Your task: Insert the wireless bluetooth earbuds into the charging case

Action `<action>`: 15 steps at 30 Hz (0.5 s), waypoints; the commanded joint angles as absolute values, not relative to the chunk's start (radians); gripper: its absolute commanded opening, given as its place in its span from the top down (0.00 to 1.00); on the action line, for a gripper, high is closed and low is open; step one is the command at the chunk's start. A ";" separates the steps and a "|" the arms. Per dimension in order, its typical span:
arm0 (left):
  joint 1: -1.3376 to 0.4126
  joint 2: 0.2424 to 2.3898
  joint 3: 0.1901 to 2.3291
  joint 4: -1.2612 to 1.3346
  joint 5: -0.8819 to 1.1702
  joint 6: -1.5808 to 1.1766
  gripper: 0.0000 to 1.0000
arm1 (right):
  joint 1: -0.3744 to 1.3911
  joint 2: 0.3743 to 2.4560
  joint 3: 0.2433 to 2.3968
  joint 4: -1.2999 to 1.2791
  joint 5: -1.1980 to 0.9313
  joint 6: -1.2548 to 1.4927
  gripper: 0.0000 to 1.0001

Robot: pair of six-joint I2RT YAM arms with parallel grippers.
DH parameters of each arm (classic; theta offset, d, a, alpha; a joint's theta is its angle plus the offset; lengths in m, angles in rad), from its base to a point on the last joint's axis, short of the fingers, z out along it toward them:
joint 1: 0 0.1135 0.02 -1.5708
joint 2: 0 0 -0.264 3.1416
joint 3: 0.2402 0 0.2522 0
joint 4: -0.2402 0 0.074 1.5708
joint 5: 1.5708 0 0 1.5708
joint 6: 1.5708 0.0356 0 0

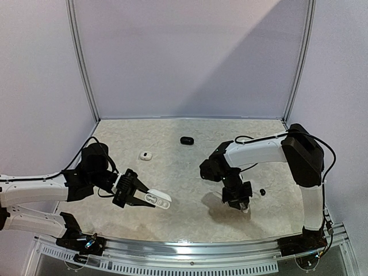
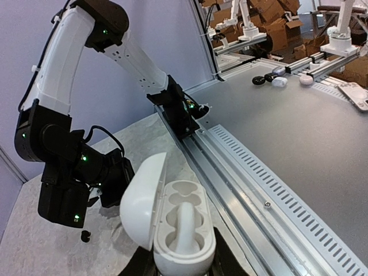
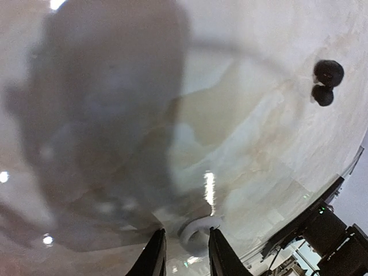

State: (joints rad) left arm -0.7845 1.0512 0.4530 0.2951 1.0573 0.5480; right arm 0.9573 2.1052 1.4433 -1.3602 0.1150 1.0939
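Two arms working. Left gripper (image 1: 142, 198) clamped on the open white charging case (image 2: 181, 230). Right gripper (image 3: 185, 237) down at the counter (image 1: 190, 167), fingers slightly apart, white earbud (image 3: 198, 229) between them. Black earbud (image 3: 328, 73) lies nearby.

- Top view: even, soft light; a slanting band of shade crosses the back wall (image 1: 172, 57), and the right arm (image 1: 253, 152) throws a faint shadow on the counter (image 1: 172, 129).
- Left wrist view: the white charging case (image 2: 184, 230) is bright and crisp, the far room (image 2: 270, 23) softer.
- Right wrist view: hazy and blurred, a broad dark shadow, white glare streaks.
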 commanded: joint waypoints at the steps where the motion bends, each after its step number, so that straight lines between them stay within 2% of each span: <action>1: -0.801 1.052 0.447 0.303 1.052 0.552 1.00 | 0.970 2.136 1.505 -1.272 0.077 1.082 0.74; 10: -0.802 1.052 0.446 0.295 1.051 0.549 1.00 | 0.966 2.081 1.586 -1.341 0.156 1.019 0.74; 15: -0.801 1.054 0.451 0.291 1.049 0.538 1.00 | 0.935 1.965 1.487 -1.284 0.222 0.775 0.74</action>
State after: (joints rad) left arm -0.7845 1.0512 0.4530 0.2943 1.0573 0.5480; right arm 0.9588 2.0766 1.5593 -1.3190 0.1543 0.9726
